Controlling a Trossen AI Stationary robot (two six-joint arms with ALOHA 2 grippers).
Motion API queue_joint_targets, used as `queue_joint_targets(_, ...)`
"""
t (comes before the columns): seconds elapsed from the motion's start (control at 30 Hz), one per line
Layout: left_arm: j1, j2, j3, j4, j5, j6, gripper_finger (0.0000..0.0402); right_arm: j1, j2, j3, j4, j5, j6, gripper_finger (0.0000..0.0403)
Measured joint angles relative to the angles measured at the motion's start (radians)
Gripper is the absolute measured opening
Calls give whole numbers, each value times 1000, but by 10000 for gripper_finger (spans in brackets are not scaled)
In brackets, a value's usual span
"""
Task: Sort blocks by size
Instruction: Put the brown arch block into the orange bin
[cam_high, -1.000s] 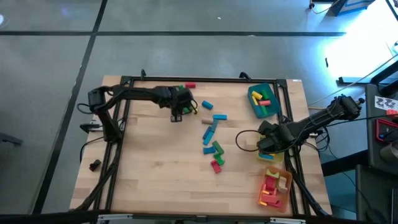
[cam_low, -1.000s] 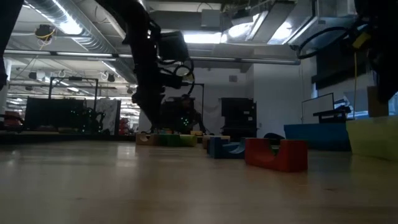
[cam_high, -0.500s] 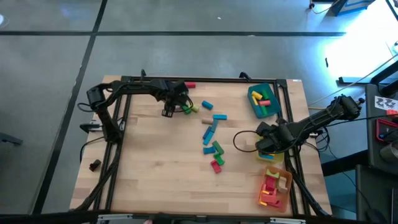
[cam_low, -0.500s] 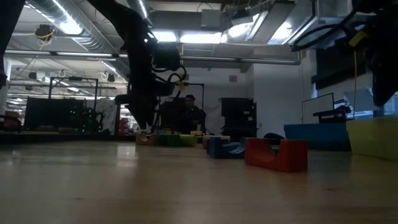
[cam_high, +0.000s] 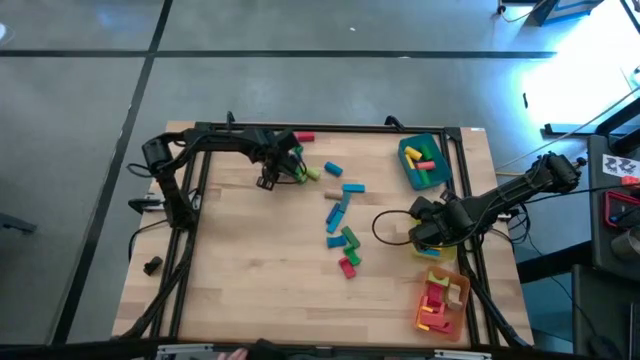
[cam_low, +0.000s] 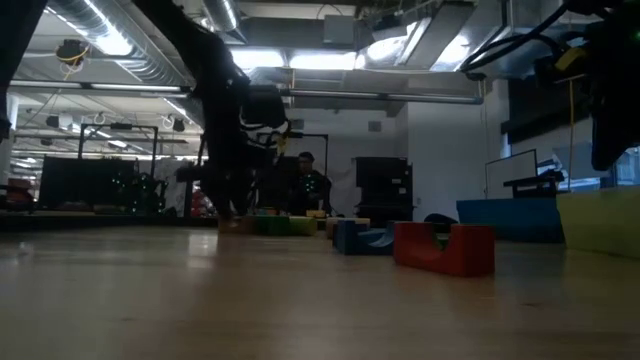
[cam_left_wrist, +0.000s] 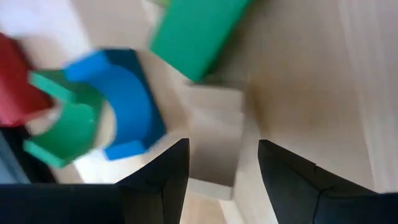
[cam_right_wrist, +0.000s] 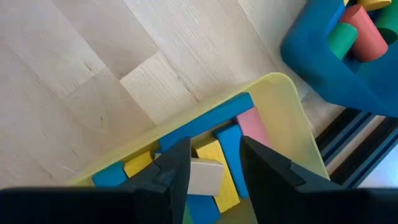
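My left gripper (cam_high: 268, 178) is open, low over the table at the far left of a block cluster (cam_high: 305, 172). In the left wrist view its fingers (cam_left_wrist: 221, 168) stand on either side of a plain wood block (cam_left_wrist: 214, 146), beside a blue arch (cam_left_wrist: 130, 106) and green blocks (cam_left_wrist: 193, 31). My right gripper (cam_high: 428, 235) is open over the yellow tray (cam_right_wrist: 273, 84). A pale block (cam_right_wrist: 205, 177) lies in that tray between its fingers, among blue, yellow and pink blocks. More loose blocks (cam_high: 340, 215) lie mid-table.
A teal tray (cam_high: 422, 160) with blocks stands at the far right, and an orange tray (cam_high: 440, 300) with blocks at the near right. A dark cable loop (cam_high: 392, 225) lies beside my right gripper. A red arch block (cam_low: 445, 248) stands nearest in the low view.
My left gripper has moved toward the table's left edge and gone down close to the tabletop beside the far block cluster.
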Motion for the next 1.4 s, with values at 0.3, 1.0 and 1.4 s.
queue_joint_targets(0.3, 20, 23, -44, 138, -1, 2, 176, 0, 0, 0, 6, 0, 0, 141)
queue_joint_targets(1.0, 32, 57, -41, 140, 150, -249, 106, 0, 0, 0, 75, 0, 0, 140)
queue_joint_targets(1.4, -30, 36, -32, 128, 168, -415, 79, 0, 0, 0, 179, 20, -16, 140)
